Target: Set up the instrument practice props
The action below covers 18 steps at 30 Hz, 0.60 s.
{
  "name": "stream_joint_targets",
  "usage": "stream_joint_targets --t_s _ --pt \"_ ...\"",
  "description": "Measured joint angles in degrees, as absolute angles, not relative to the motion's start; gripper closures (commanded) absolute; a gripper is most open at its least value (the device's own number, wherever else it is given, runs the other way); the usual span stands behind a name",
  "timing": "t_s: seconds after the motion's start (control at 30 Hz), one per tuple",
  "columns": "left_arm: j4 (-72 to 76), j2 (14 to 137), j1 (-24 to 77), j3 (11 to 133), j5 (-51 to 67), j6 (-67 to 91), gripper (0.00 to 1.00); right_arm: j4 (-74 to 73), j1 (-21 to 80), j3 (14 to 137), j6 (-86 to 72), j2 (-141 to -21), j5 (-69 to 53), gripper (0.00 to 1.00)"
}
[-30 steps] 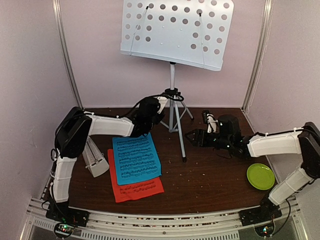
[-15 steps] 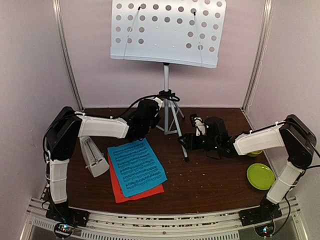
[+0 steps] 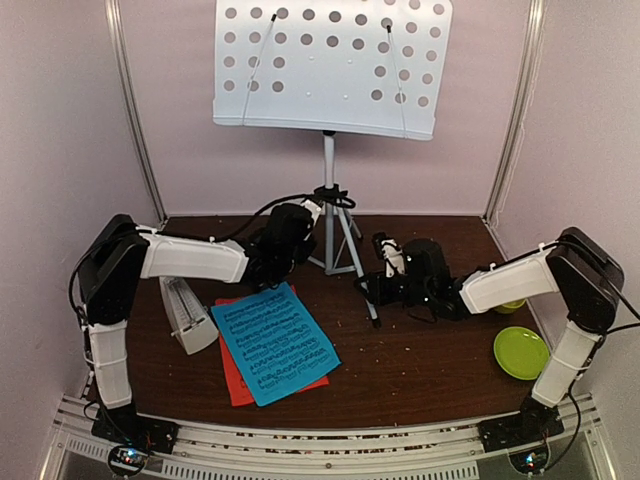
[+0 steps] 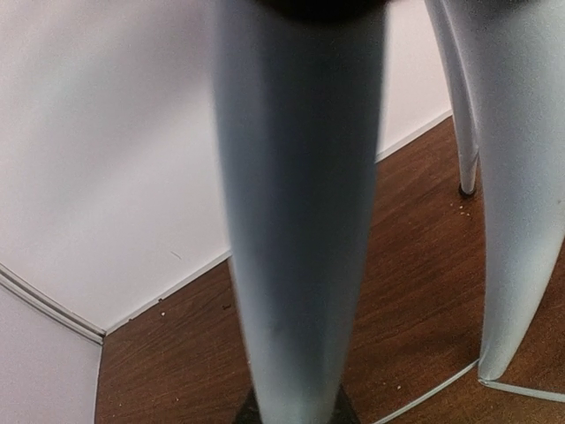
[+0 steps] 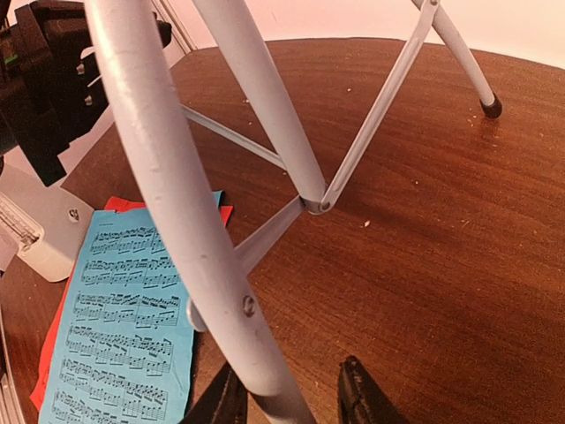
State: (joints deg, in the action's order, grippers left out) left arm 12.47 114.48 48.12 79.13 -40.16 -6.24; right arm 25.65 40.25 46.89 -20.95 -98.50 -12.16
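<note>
Left claw (image 3: 306, 216) clamps a leg of the tripod (image 3: 329, 197); right claw (image 5: 291, 395) stands open astride its front leg (image 5: 190, 231).

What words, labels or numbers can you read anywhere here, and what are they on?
Nothing is legible.
Blue printed music sheet: staves of notes and a heading line, too small to read.
Red paper sheet beneath it: print hidden.
White pyramid metronome: scale marks too blurred to read.
White perforated metal stand desk: no text.

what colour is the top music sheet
Blue with black printed notes; the blue paper music sheet shows best from the top camera.
</note>
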Motion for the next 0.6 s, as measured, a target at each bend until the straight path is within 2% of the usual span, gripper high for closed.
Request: stream_joint_targets --t_s 0.23,0.37,0.6 --pt "9.9 111.7 47.6 75.8 -38.4 -5.3 0.69 27.1 40.6 46.2 -19.7 -98.8 -12.3 0.84" --pt "8.9 110.5 46.3 71.5 -36.6 -4.6 0.56 27.9 41.2 45.8 -17.5 -98.8 -12.7 0.89" --pt "10.3 108.5 43.9 63.8 -30.0 -4.2 0.61 28.2 41.4 45.6 -16.1 -98.8 -12.7 0.97"
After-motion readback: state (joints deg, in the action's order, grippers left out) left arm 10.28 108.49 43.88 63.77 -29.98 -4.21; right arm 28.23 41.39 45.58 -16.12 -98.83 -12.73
